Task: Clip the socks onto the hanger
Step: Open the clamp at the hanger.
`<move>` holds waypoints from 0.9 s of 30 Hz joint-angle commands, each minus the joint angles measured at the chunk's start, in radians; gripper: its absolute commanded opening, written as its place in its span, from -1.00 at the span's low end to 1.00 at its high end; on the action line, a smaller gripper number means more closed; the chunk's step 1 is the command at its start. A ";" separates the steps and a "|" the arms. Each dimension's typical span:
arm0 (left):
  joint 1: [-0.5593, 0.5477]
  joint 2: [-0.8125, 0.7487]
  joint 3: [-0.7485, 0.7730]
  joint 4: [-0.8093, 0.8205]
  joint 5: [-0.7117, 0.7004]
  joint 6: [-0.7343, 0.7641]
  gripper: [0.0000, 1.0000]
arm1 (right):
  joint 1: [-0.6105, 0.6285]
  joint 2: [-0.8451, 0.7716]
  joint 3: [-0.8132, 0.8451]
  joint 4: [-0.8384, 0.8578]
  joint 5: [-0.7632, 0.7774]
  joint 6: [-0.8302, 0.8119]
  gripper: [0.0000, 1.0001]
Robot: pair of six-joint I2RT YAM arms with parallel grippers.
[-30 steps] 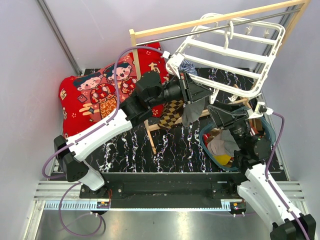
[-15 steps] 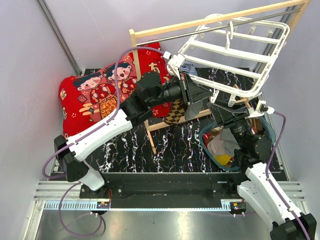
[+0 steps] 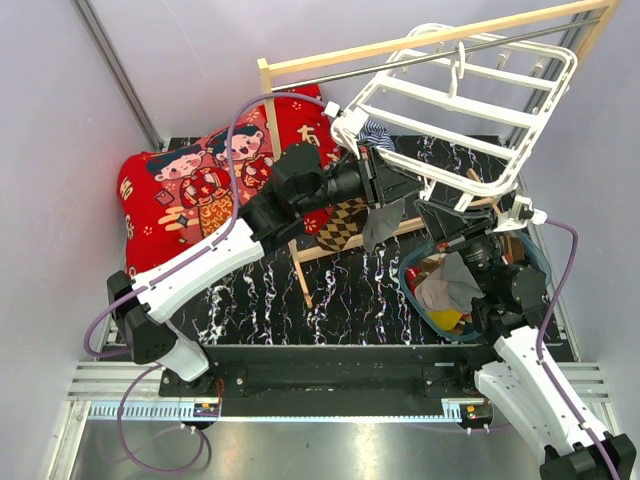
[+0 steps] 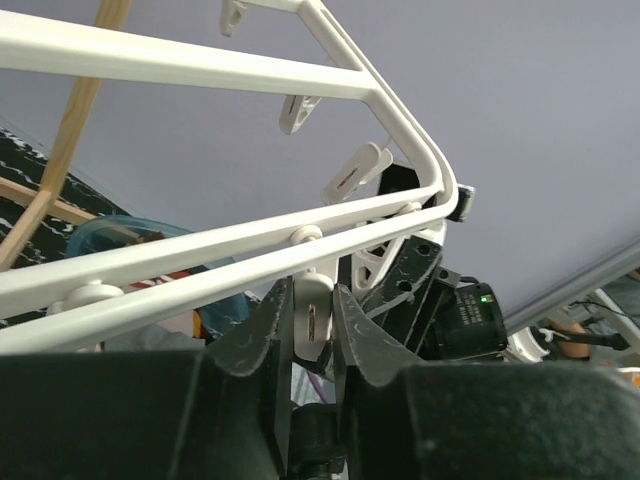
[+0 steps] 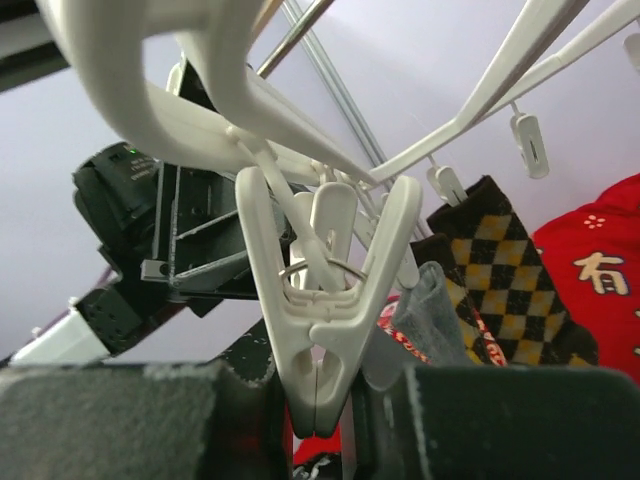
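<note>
The white grid hanger [image 3: 470, 105] hangs tilted from the pole. My left gripper [image 3: 402, 188] reaches under its near-left edge. In the left wrist view the left gripper [image 4: 313, 297] is shut on a white clip peg [image 4: 314, 318] below the hanger's rail [image 4: 200, 70]. My right gripper [image 3: 440, 212] points up at the near edge. In its wrist view the right gripper [image 5: 320, 388] has its fingers pressed against the closed tip of another clip peg [image 5: 325, 300]. A checkered sock [image 3: 345, 225] [image 5: 490, 270] and a dark grey sock [image 3: 385, 222] [image 5: 430, 310] hang from the hanger.
A wooden pole rack [image 3: 400, 45] carries the hanger. A red printed cushion [image 3: 190, 185] lies at the left. A blue basket [image 3: 540, 262] of clothes sits by the right arm. A striped cloth [image 3: 375, 133] shows under the hanger's left corner.
The right gripper's fingers have closed in on the clip peg. The hanger's right side has risen a little, and the grey sock has swung slightly.
</note>
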 commanded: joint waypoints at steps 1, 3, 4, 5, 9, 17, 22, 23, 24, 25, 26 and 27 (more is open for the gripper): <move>-0.007 -0.050 0.020 -0.089 -0.082 0.052 -0.48 | -0.003 0.000 0.081 -0.092 -0.045 -0.171 -0.95; -0.021 -0.056 0.029 -0.138 -0.142 0.080 -0.23 | -0.004 0.005 0.090 -0.133 -0.051 -0.221 -0.96; -0.027 -0.064 0.044 -0.155 -0.166 0.092 -0.14 | -0.001 0.008 0.097 -0.145 -0.062 -0.240 -0.96; -0.035 -0.064 0.053 -0.192 -0.212 0.104 -0.07 | -0.003 0.011 0.102 -0.174 -0.067 -0.255 -0.97; -0.088 -0.055 0.121 -0.304 -0.350 0.172 0.18 | -0.001 0.014 0.119 -0.228 -0.076 -0.341 -0.96; -0.148 -0.024 0.219 -0.395 -0.560 0.247 0.35 | -0.003 0.002 0.150 -0.348 -0.079 -0.461 -0.97; -0.170 0.039 0.296 -0.464 -0.643 0.278 0.36 | -0.003 -0.009 0.159 -0.377 -0.079 -0.491 -0.97; -0.176 0.053 0.314 -0.482 -0.651 0.287 0.38 | -0.003 -0.009 0.160 -0.385 -0.079 -0.498 -0.97; -0.177 0.059 0.320 -0.487 -0.657 0.289 0.38 | -0.003 -0.012 0.160 -0.388 -0.080 -0.499 -0.96; -0.182 0.067 0.326 -0.493 -0.657 0.293 0.39 | -0.003 -0.010 0.160 -0.389 -0.082 -0.499 -0.97; -0.185 0.077 0.334 -0.496 -0.656 0.293 0.39 | -0.003 -0.010 0.159 -0.389 -0.083 -0.499 -0.97; -0.188 0.085 0.348 -0.501 -0.653 0.293 0.39 | -0.001 -0.010 0.157 -0.389 -0.083 -0.501 -0.96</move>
